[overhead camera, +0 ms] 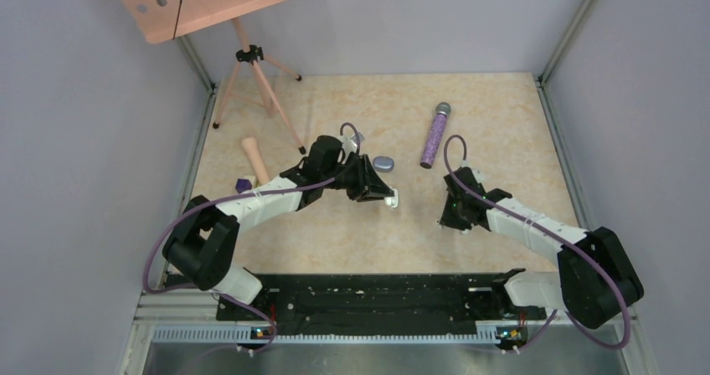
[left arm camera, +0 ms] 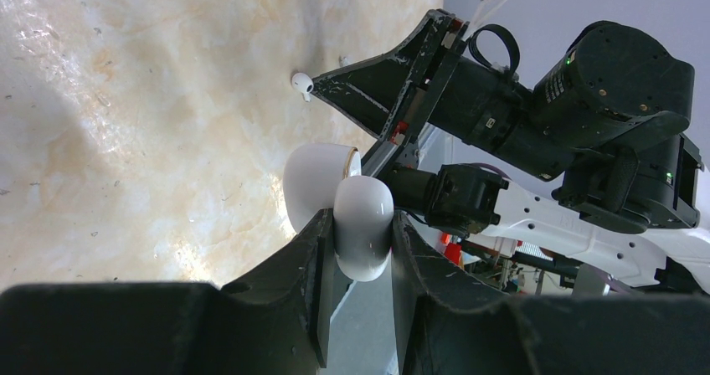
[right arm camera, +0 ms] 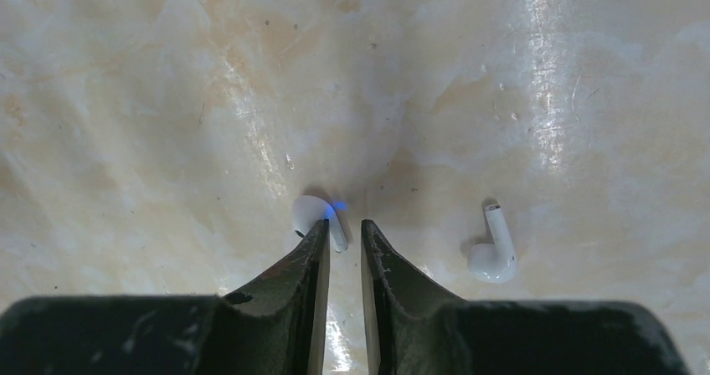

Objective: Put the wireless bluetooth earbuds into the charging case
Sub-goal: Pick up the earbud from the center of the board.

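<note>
Clamping left gripper (left arm camera: 362, 223): both dark fingers press on opposite sides of the white charging case (left arm camera: 362, 245) — a firm grasp on its rounded body.
Case lid (left arm camera: 316, 187): hinged open, standing beside the body on the side toward the table.
Case position: in the top view it sits at the tip of the left gripper, near the middle of the table (overhead camera: 502, 124). Whether it touches the surface I cannot tell.
Right gripper (right arm camera: 343, 224): fingertips down at the tabletop, jaws close together with only a thin gap between them.
First earbud (right arm camera: 313, 213): white, lying on the marbled surface right at those fingertips, its bud against one finger and its stem reaching into the mouth of the gap. Whether it is actually pinched I cannot tell.
Second earbud (right arm camera: 496, 254): white, lying on the table just beside the right gripper, touched by nothing.
Earbuds and case: both buds are outside the case — they lie near it but apart from it.
Arms: the two grippers point toward each other at mid-table, near but not touching.
Purple glitter microphone (overhead camera: 434, 135): lying behind the right gripper, well apart from it.
Grey oval case (overhead camera: 383, 164): just behind the left gripper.
Wooden tripod (overhead camera: 251, 65): at the far left corner.
Peach cylinder (overhead camera: 254, 159): lying near the tripod's feet.
</note>
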`<action>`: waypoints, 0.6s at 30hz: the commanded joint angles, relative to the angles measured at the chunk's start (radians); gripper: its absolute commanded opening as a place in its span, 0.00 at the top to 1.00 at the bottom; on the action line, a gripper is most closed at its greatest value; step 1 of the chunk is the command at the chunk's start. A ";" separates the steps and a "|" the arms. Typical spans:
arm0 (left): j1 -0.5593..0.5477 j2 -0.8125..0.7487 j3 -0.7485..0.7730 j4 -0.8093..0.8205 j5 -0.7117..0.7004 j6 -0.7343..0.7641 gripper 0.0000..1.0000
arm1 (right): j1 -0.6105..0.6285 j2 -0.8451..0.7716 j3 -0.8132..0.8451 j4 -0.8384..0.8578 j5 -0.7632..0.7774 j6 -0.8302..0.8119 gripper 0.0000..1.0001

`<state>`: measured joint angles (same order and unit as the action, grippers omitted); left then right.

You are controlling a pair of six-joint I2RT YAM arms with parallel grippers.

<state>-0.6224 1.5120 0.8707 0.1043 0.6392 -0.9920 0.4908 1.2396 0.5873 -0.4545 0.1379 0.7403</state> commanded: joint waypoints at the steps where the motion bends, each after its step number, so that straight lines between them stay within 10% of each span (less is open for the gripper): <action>1: 0.004 -0.033 0.012 0.042 0.023 0.009 1.00 | 0.016 0.012 0.037 0.034 -0.014 -0.023 0.80; 18: 0.002 -0.029 0.010 0.052 0.033 0.007 1.00 | 0.069 0.022 0.077 0.065 -0.070 -0.081 0.79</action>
<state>-0.6224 1.5120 0.8711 0.1051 0.6483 -0.9920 0.5369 1.2709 0.6121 -0.4259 0.0921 0.6933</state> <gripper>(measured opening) 0.323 0.198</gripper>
